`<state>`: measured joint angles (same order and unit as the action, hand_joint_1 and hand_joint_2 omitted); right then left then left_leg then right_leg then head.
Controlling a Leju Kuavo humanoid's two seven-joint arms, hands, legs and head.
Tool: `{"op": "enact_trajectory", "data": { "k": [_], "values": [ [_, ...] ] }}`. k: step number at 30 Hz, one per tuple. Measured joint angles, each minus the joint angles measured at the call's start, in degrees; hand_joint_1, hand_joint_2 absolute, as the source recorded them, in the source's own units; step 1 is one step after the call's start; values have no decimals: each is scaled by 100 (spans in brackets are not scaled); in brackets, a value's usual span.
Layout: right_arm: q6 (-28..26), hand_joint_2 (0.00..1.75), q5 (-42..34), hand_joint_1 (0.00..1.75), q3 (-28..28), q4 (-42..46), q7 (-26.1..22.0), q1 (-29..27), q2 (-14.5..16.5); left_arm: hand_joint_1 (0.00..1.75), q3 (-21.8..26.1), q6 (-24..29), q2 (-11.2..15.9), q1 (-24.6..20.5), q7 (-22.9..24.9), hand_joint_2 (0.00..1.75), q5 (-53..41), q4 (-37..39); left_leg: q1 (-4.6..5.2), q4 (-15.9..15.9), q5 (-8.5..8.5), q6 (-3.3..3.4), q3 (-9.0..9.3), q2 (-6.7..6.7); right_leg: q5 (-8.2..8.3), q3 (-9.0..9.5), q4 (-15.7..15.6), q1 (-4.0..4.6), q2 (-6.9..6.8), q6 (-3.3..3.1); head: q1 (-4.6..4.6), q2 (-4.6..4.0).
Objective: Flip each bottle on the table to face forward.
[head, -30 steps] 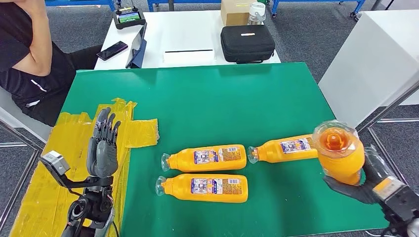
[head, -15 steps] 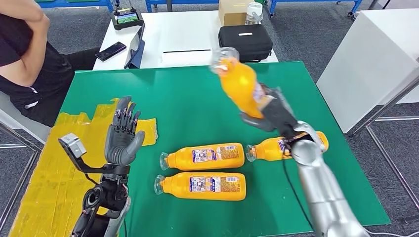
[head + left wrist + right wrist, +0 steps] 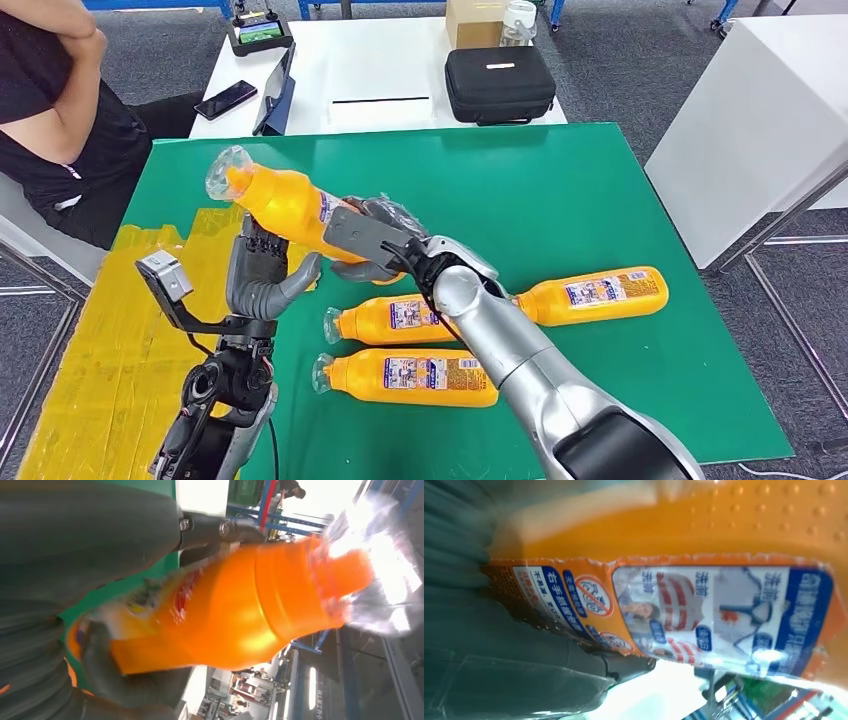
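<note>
Head view, item one: orange bottle (image 3: pixel 285 207), held in the air above the left part of the green table (image 3: pixel 520 190), long axis slanting, clear-capped neck up and toward the far left, base buried in the right hand (image 3: pixel 375 243). Right hand: fingers wrapped around the bottle's lower body, arm reaching across the robot's front. Left hand (image 3: pixel 262 280): raised just under the bottle's middle, fingers apart and upturned, thumb close against the bottle's underside; actual contact cannot be told. Judgement: a pass between hands is set up, the bottle lying directly above the left hand, which is the nearer free one.

Left wrist view: same bottle (image 3: pixel 240 610), blurred, label smeared. Right wrist view: its label (image 3: pixel 719 615) close up, printed side toward the camera.

Items two to four: three more orange bottles lying flat, one near middle (image 3: pixel 405 318), one nearest the robot (image 3: pixel 410 378), one to the right (image 3: pixel 590 295), the middle one partly covered by the right forearm.

Yellow taped patch (image 3: pixel 80 350) at the table's left.
</note>
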<state>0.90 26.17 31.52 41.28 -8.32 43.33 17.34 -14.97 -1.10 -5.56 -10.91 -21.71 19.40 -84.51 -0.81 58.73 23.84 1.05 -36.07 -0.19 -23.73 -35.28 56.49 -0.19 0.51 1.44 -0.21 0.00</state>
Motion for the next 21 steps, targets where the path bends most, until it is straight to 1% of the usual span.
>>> {"op": "enact_trajectory", "data": {
  "k": [7, 21],
  "values": [
    [-8, 175, 72, 175, 268, -173, 62, 9, 148, 0, 32, 5, -10, -31, 24, 175, -19, 1, 2, 0, 0, 0, -1, 0, 1, 0, 0, -3, 0, 0, 0, 0],
    [-17, 175, 73, 175, 290, -264, 63, 29, 201, 0, 39, 5, -10, -28, 33, 175, -19, 1, 1, 0, -1, 0, -1, 0, 1, 0, 0, -2, 1, 0, -1, 0]
  ]
}}
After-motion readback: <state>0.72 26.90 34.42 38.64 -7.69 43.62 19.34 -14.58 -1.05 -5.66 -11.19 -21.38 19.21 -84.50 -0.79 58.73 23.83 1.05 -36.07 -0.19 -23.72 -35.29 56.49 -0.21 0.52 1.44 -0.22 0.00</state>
